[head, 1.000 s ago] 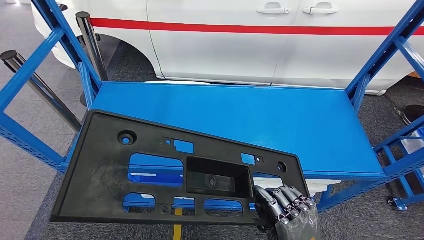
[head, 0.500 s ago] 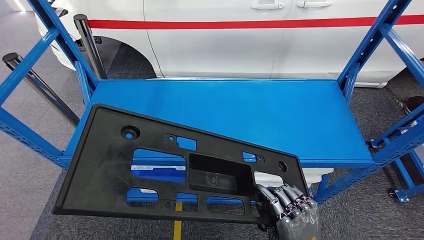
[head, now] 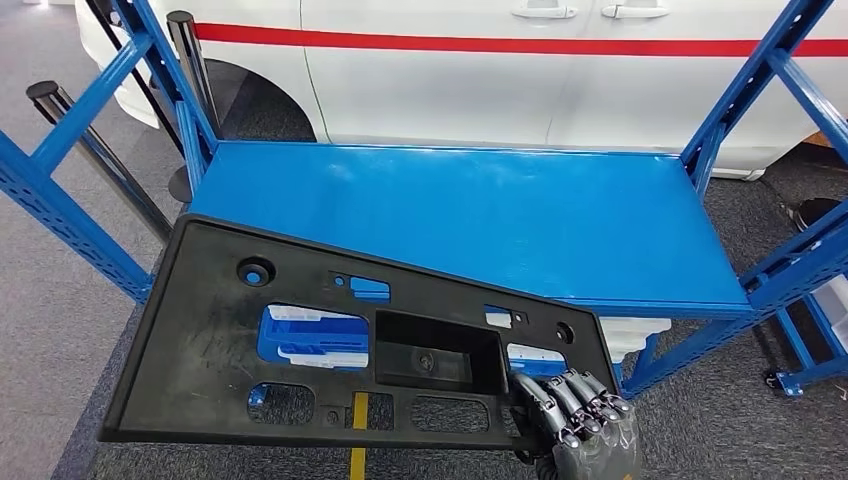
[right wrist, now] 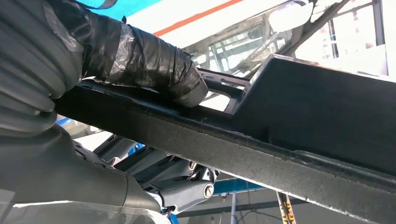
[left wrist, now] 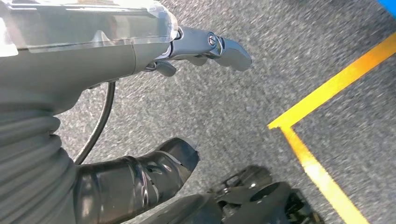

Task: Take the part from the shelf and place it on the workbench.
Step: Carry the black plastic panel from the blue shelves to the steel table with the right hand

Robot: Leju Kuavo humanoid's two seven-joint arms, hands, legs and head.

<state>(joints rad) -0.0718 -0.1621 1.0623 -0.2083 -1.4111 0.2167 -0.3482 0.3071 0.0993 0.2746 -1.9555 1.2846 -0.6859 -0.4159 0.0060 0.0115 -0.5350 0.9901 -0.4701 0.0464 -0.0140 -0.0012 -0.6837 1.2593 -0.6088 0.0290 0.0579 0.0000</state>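
The part is a large flat black plastic panel point(head: 210, 350) with several cut-outs and a boxed recess in its middle. It hangs tilted in front of the blue shelf point(head: 480, 220), its left end over the floor. My right hand point(head: 580, 425) grips its lower right corner, fingers curled over the top face. In the right wrist view the taped thumb point(right wrist: 154, 65) presses on the panel's edge point(right wrist: 289, 140). My left hand point(left wrist: 140, 60) hangs over grey carpet with fingers apart, holding nothing.
The shelf's blue deck is bare between slanted blue uprights point(head: 80, 130). A white car point(head: 500, 80) with a red stripe stands behind it. White crates point(head: 630, 335) sit under the shelf. Yellow floor tape point(left wrist: 327, 88) runs across the grey carpet.
The whole view has shifted: the shelf now lies a little farther off and the white crates show through the panel's holes. The panel stays held in my right hand.
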